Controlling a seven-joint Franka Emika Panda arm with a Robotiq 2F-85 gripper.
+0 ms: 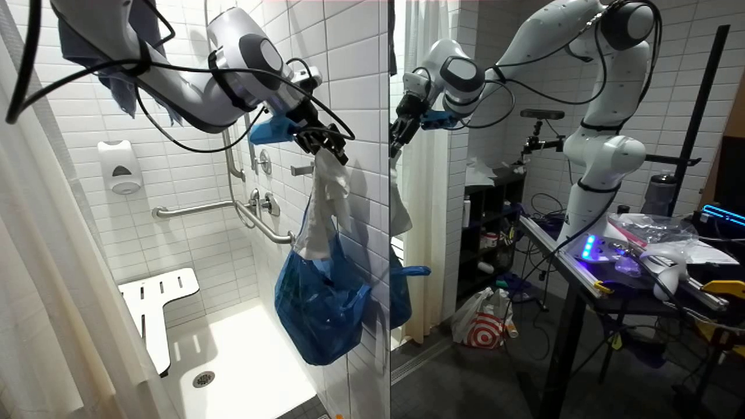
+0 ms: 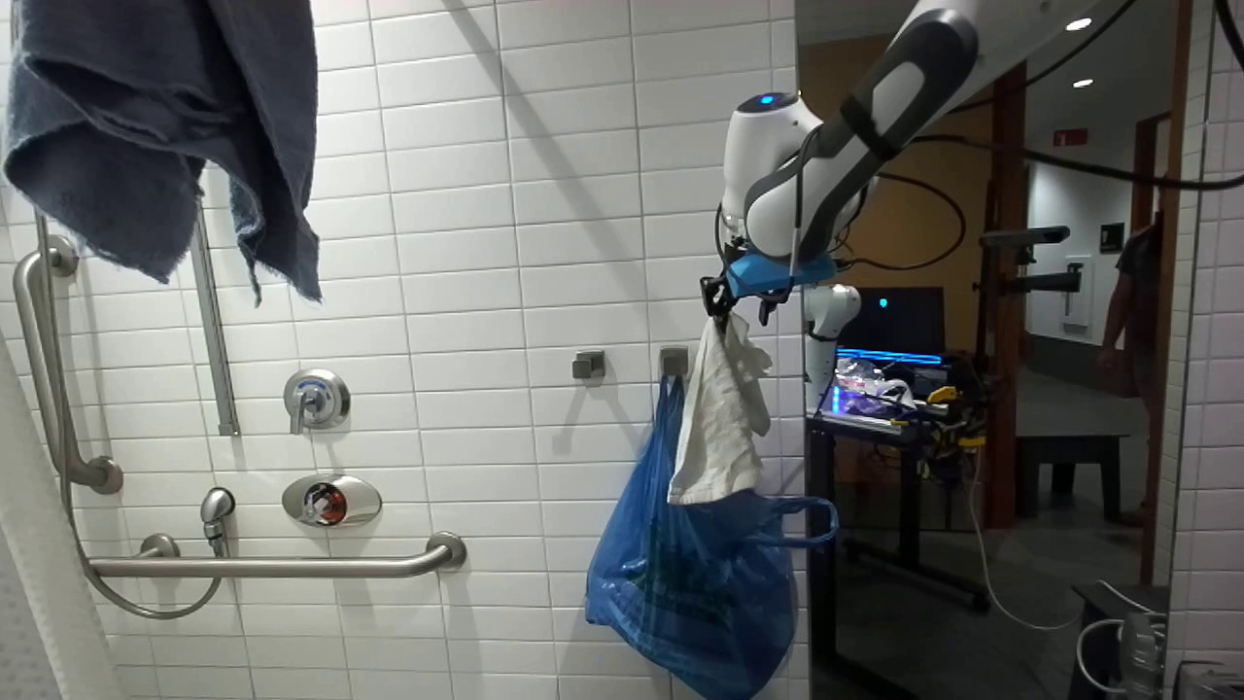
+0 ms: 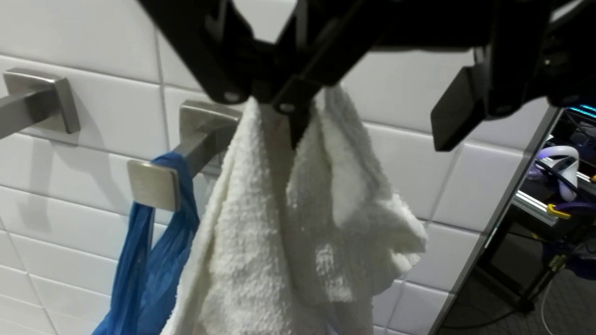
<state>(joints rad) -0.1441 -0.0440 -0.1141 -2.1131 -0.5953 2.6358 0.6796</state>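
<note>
A white towel (image 3: 251, 242) hangs in folds from one finger of my gripper (image 3: 372, 132), the finger closer to the wall hook (image 3: 153, 185). The opposite finger's pad (image 3: 458, 111) stands well apart from the cloth, with bare tile visible across the gap. Both exterior views show the towel (image 2: 719, 418) dangling below the gripper (image 2: 742, 313), just beside the hook that carries a blue plastic bag (image 2: 700, 593). The towel's lower end overlaps the bag's upper part. Exactly how the cloth is caught at the finger is hidden by the dark finger parts.
Another square hook (image 2: 588, 366) sticks out of the tiled wall to the left. Farther along are a grab bar (image 2: 292, 567) and shower controls. A mirror (image 2: 1069, 389) borders the wall beside the arm. A dark blue towel (image 2: 165, 117) hangs high up; a curtain (image 1: 52, 244) is nearby.
</note>
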